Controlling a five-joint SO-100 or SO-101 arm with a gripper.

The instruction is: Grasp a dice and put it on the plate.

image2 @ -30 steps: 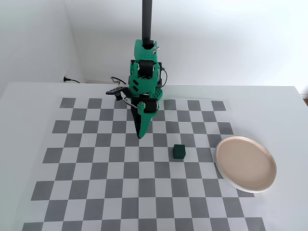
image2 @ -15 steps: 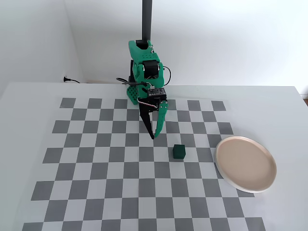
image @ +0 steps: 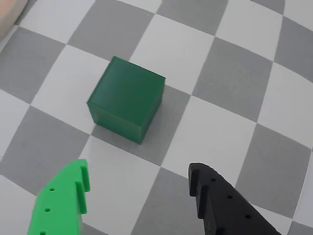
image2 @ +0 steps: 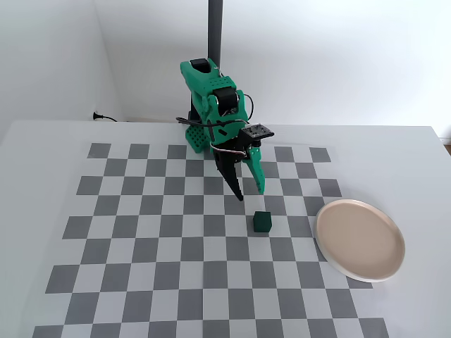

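The dice [image2: 263,222] is a small dark green cube resting on the checkered mat, left of the plate [image2: 360,239], a round beige-pink dish with a cream rim. My gripper [image2: 250,194] hovers open just behind and above the dice in the fixed view. In the wrist view the dice [image: 126,99] lies ahead of the gripper [image: 139,172], with the green finger [image: 62,198] at lower left and the black finger [image: 220,203] at lower right, nothing between them. A sliver of the plate [image: 11,12] shows at the top left corner.
The grey and white checkered mat [image2: 141,246] covers the white table. The green arm base [image2: 201,134] and a dark vertical pole [image2: 215,32] stand at the back. A cable and wall plug [image2: 102,117] lie at the back left.
The arm has swung toward the right, bringing the gripper close behind the dice. The jaws have spread apart. Dice and plate have not moved.
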